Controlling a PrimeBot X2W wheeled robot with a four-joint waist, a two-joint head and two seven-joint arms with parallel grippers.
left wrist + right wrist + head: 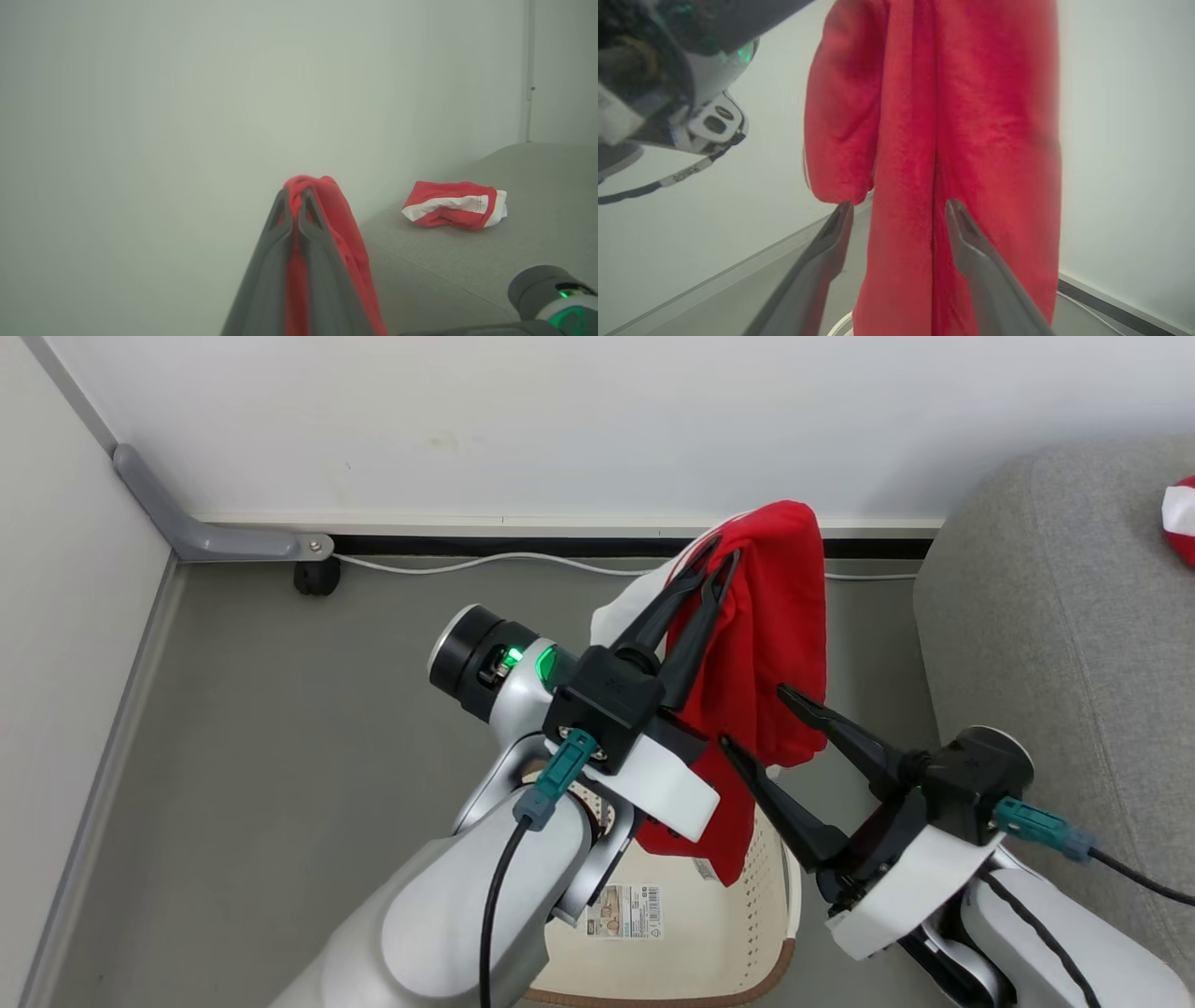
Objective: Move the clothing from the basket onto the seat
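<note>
A red garment point(766, 644) of the clothing hangs in the air over the basket point(747, 905), pinched at its top by my left gripper point(721, 553), which is shut on it. In the left wrist view the red fabric point(336, 219) bulges out between the closed fingers. My right gripper point(754, 717) is open, its two fingers straddling the lower hanging part of the garment point(952, 140). Another red and white garment point(452, 211) lies on the grey seat point(514, 242); its edge shows at the head view's right point(1182, 523).
The seat point(1055, 588) fills the right side. A white wall with a dark baseboard runs along the back, with a white cable point(485, 560) on the floor beside it. A grey bracket with a black caster point(316, 577) stands at the back left. Grey floor lies open on the left.
</note>
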